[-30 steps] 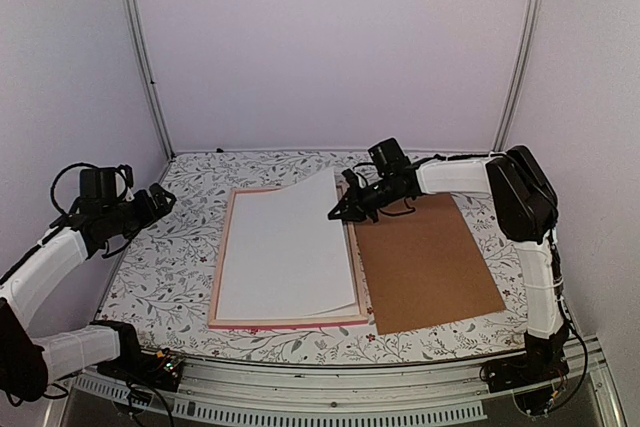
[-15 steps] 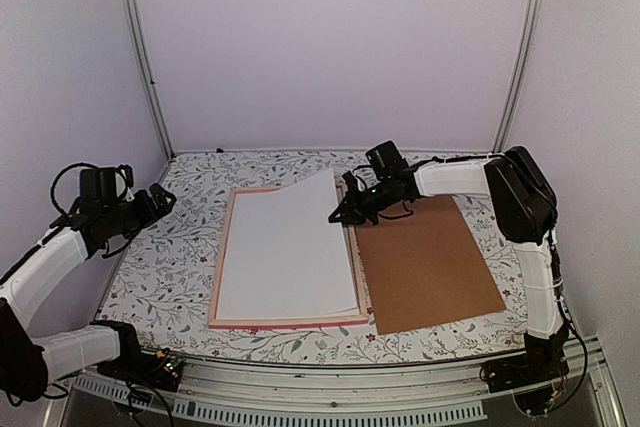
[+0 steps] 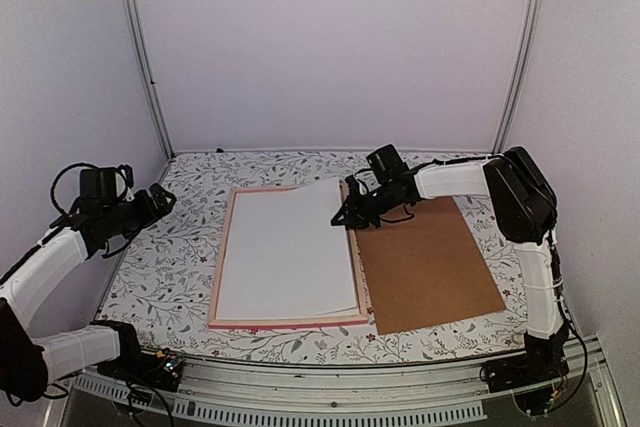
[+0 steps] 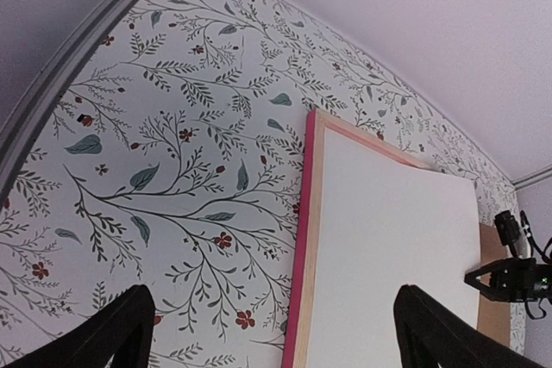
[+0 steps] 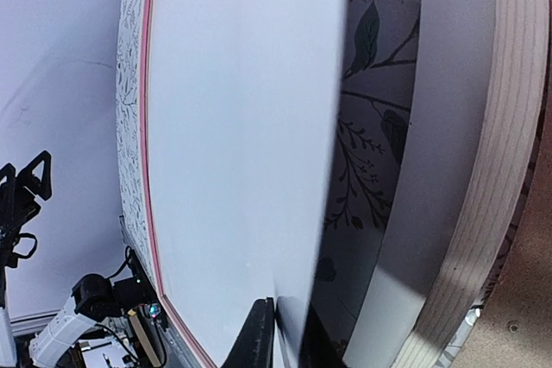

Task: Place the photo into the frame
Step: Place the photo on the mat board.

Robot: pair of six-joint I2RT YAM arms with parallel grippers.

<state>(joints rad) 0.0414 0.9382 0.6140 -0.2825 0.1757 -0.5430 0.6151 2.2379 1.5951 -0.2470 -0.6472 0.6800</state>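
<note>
Right hand (image 3: 343, 215) on right edge of photo (image 3: 285, 252), near far corner

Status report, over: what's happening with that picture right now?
Left end effector open, idle. Right end effector pinching photo edge over frame. Nothing in the way.

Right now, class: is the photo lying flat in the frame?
Not flat: the photo has its right edge raised above the frame, in the right gripper.

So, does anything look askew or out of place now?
Yes. The photo lies white side up in the frame, but its far right corner is lifted off the frame's edge, between the fingers of the right pincer, so it does not sit flat.
</note>
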